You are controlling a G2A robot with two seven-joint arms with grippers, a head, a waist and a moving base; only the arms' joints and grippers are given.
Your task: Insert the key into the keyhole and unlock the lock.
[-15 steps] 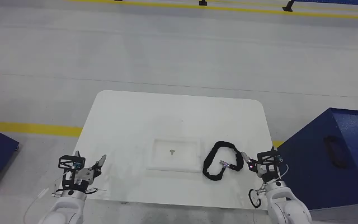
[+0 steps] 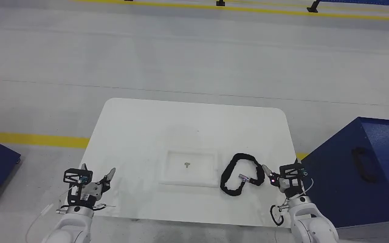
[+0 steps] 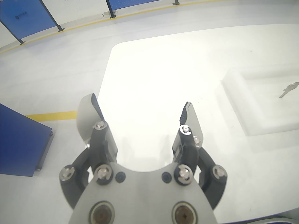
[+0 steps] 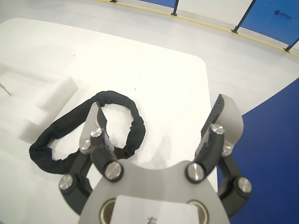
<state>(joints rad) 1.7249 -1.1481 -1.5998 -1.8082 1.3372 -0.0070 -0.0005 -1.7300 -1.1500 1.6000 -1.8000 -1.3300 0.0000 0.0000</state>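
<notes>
The keyhole cannot be made out in any view. In the top view the lock (image 2: 230, 182) is a black sleeved loop with a short metal barrel (image 2: 245, 178) pointing into its middle. In the right wrist view that barrel is hidden behind the gripper's frame, and one finger (image 4: 99, 115) covers part of the loop (image 4: 136, 117). The key (image 2: 187, 164) is a tiny pale shape from above, and its teeth are too small to read. The left wrist view shows it more plainly (image 3: 286, 90), lying flat. In the right wrist view it is cut off at the picture's edge, with just its tip showing (image 4: 5, 90).

The key lies inside the shallow white tray (image 2: 165, 180), which sits mid-desk toward the near edge. The lock lies flat on the desk (image 2: 140, 133) just beside the tray's right side, between the tray and the right gripper (image 2: 284, 172).

The left gripper (image 2: 97, 173) hangs over the near left corner, pointing across the desk, with its fingers spread wide and holding nothing (image 3: 140, 101). The right gripper sits at the near right corner, angled toward the lock, with its fingers also spread wide and empty (image 4: 158, 101). One fingertip looks close to the loop from above, though it hangs well clear of it. A blue box (image 2: 355, 176) stands just past the desk's right edge.
</notes>
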